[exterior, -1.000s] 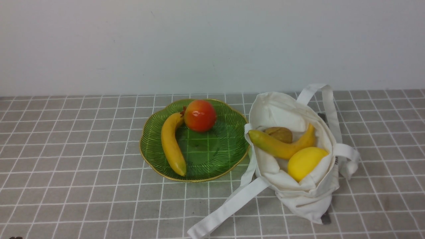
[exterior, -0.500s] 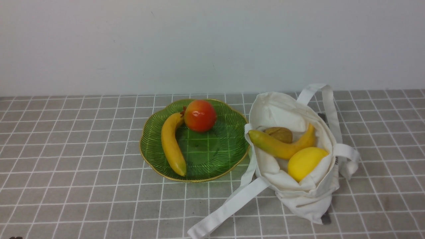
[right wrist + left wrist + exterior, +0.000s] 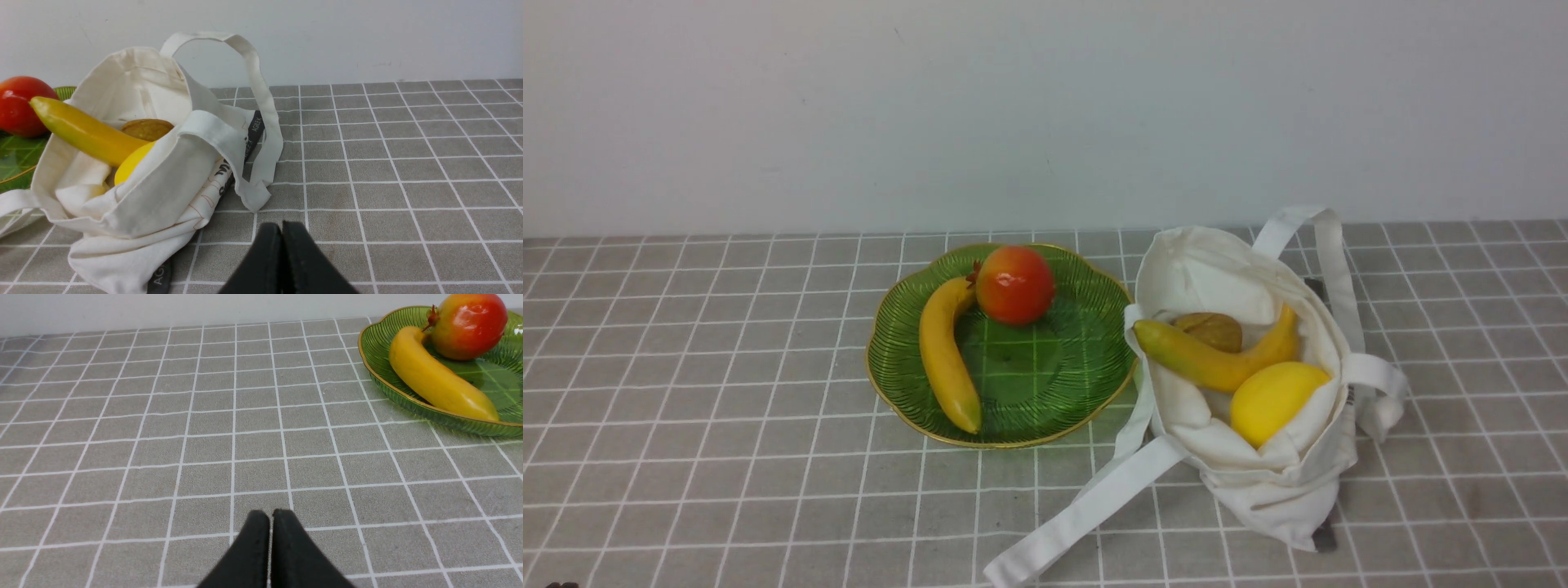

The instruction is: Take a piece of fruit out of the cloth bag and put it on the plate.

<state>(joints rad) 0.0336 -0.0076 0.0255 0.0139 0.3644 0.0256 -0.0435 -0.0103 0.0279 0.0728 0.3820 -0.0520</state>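
Observation:
The red-orange pomegranate lies on the green glass plate beside a yellow banana; both also show in the left wrist view, the pomegranate on the plate. The off-white cloth bag lies open to the right of the plate and holds a banana, a lemon and a brown fruit. My left gripper is shut and empty, well short of the plate. My right gripper is shut and empty, beside the bag. Neither gripper shows in the front view.
The bag's long strap trails toward the table's front edge, and another strap loops at the far right. A white wall stands behind the grey checked tablecloth.

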